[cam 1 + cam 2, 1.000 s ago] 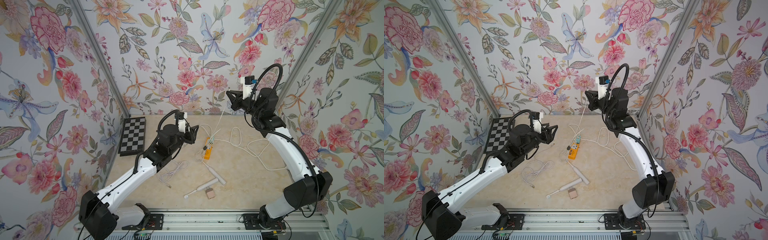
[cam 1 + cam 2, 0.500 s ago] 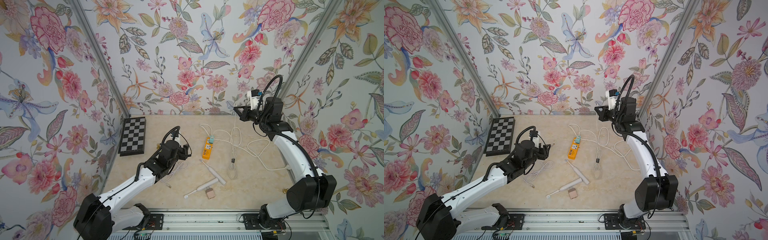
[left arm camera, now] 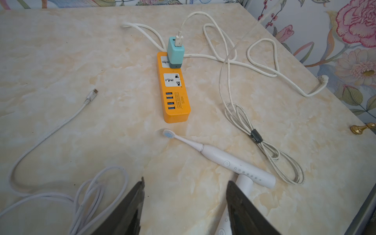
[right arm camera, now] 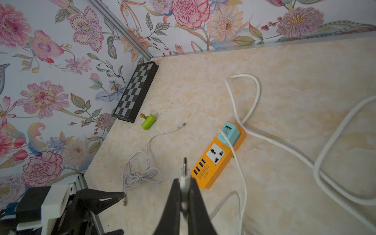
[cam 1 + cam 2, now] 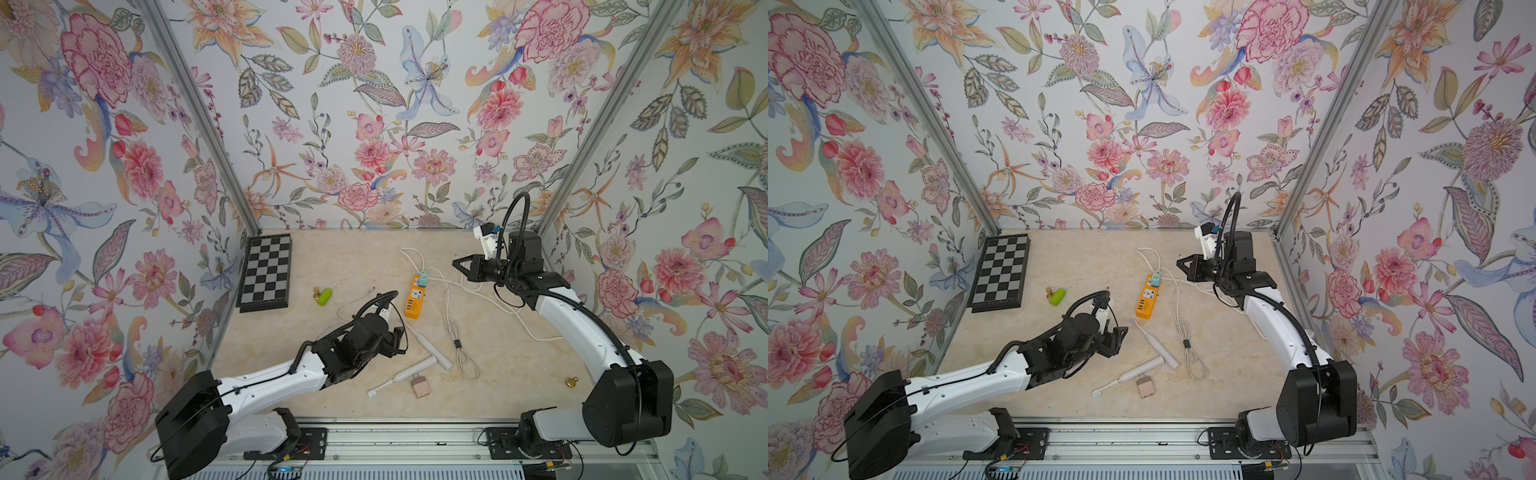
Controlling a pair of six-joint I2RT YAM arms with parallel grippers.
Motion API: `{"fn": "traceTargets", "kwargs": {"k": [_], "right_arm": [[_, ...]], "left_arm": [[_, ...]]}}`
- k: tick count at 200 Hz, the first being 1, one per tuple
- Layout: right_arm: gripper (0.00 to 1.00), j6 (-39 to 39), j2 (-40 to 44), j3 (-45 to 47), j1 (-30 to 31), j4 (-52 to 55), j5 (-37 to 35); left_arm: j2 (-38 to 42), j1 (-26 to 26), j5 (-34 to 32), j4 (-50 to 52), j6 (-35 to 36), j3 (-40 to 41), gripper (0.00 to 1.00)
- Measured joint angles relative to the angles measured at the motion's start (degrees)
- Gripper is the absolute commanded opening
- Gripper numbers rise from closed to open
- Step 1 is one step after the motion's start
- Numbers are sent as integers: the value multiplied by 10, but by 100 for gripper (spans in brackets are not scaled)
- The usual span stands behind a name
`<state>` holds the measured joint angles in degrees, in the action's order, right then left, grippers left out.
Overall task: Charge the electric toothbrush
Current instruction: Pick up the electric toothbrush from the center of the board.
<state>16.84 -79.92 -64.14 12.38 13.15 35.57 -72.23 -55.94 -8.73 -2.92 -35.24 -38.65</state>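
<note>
Two white electric toothbrushes lie touching in a T on the marble table (image 5: 332, 257). The first toothbrush (image 5: 430, 348) points its bristles to 11 o'clock; the second toothbrush (image 5: 399, 376) butts its base against the first one's handle, head towards 8 o'clock.

The left gripper (image 5: 400, 343) sits near the first toothbrush at 9 o'clock; its jaws stand well apart and hold nothing.

One pink adapter (image 5: 419, 386) lies just beside the second toothbrush at 6 o'clock. One orange power strip (image 5: 414, 299) lies at 12 o'clock from the first toothbrush; it has two sockets and four USB ports, and one teal adapter (image 5: 423, 279) fills the far socket.

The cords number three: the thick cord (image 3: 284, 79) from the strip; one thin cable (image 5: 457, 345), bundled with a black tie at 3 o'clock from the first toothbrush; one pale cable (image 3: 50, 130), loose by the left arm.

The right gripper (image 5: 456, 264) hangs at 2 o'clock from the strip, pinched tight on one white plug (image 4: 184, 167) whose metal tip sticks out.

Farther out at 10 o'clock lie one green piece (image 5: 324, 297), one chessboard (image 5: 266, 272), and one gold piece (image 5: 316, 293) touching the green piece; a second gold piece (image 5: 572, 381) lies at 4 o'clock.
</note>
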Motion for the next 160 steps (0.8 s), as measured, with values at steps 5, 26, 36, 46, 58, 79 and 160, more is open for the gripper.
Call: {"fn": "traceTargets", "kwargs": {"k": [5, 26, 36, 46, 58, 79, 160], "right_arm": [[0, 3, 3, 10, 2, 2, 0], [0, 20, 23, 55, 7, 9, -2], [0, 27, 34, 77, 9, 12, -5], [0, 32, 45, 97, 11, 15, -7], [0, 40, 58, 120, 11, 16, -11], [0, 54, 71, 150, 6, 21, -16], [0, 85, 114, 214, -38, 26, -27]], "left_arm": [[-9, -6, 1, -7, -4, 0, 67], [-51, -14, 7, -51, -43, -1, 68], [-79, -14, 6, -55, -69, -12, 69], [-114, -15, 9, -56, -93, -34, 69], [-160, -16, 13, -52, -123, -74, 69], [-224, -23, 24, -42, -170, -139, 69], [-357, -45, 37, 99, -273, -291, 60]]}}
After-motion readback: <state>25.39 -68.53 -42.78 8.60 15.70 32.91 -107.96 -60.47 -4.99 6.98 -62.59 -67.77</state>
